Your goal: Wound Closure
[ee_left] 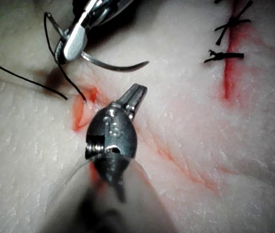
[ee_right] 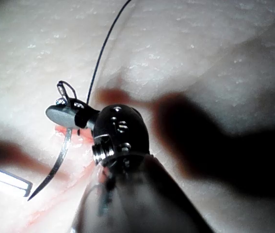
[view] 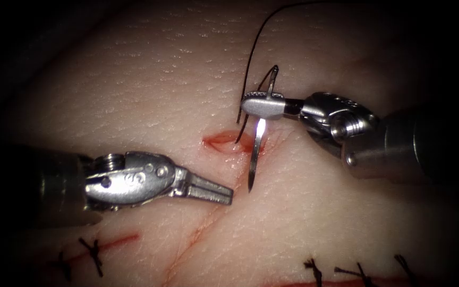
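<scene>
The right tool (view: 261, 104) grips the needle (view: 254, 159) near its thread end, just above the cut (view: 228, 142), free of the tissue (view: 134, 79). The thread (view: 253, 48) runs up from the cut. The left tool (view: 224, 194), below the cut, is closed and holds nothing.

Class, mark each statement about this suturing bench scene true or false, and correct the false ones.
1. The right tool holds the needle. True.
2. The needle is buried in the tissue. False: it hangs free above the cut, tip exposed.
3. The left tool grips the thread. False: it holds nothing.
4. The needle is held near its thread end. True.
5. Finished stitches show elsewhere on the tissue. True.
</scene>
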`<state>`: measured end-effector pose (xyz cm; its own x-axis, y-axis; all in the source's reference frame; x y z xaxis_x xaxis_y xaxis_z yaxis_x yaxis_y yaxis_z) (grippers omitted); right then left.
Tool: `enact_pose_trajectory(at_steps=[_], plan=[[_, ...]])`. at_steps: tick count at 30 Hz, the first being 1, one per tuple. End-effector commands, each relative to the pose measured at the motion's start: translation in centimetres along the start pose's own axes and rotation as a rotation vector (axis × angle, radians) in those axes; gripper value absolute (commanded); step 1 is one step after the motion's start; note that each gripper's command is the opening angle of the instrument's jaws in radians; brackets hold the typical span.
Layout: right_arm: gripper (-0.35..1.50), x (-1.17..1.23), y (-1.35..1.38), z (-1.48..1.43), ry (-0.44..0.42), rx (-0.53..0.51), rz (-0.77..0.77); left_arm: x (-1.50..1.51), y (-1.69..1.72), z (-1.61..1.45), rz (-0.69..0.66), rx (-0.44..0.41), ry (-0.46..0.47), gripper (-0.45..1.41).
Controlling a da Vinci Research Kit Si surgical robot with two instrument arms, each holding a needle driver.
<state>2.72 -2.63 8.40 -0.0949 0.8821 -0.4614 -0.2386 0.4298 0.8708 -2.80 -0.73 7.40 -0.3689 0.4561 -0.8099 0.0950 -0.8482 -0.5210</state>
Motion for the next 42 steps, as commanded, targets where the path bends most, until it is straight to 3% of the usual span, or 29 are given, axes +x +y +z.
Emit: enact_pose_trajectory(at_steps=[1,6,15,26,42], plan=[[-0.35,-0.11,0.0,0.05,-0.004,0.013,-0.051,-0.07,-0.06,0.07,-0.021,0.009,-0.027,-0.45],[-0.35,-0.11,0.0,0.05,-0.006,0.039,-0.182,-0.19,-0.2,0.09,-0.051,0.072,-0.198,-0.45],[-0.35,-0.08,-0.01,0.06,0.007,0.053,-0.265,-0.47,-0.45,0.2,-0.043,0.175,-0.347,-0.45],[-0.35,-0.1,-0.06,0.08,0.012,0.059,-0.306,-0.68,-0.59,0.41,-0.038,0.236,-0.442,-0.45],[-0.35,-0.13,-0.07,0.1,0.017,0.06,-0.396,-0.75,-0.91,0.46,-0.047,0.214,-0.506,-0.45]])
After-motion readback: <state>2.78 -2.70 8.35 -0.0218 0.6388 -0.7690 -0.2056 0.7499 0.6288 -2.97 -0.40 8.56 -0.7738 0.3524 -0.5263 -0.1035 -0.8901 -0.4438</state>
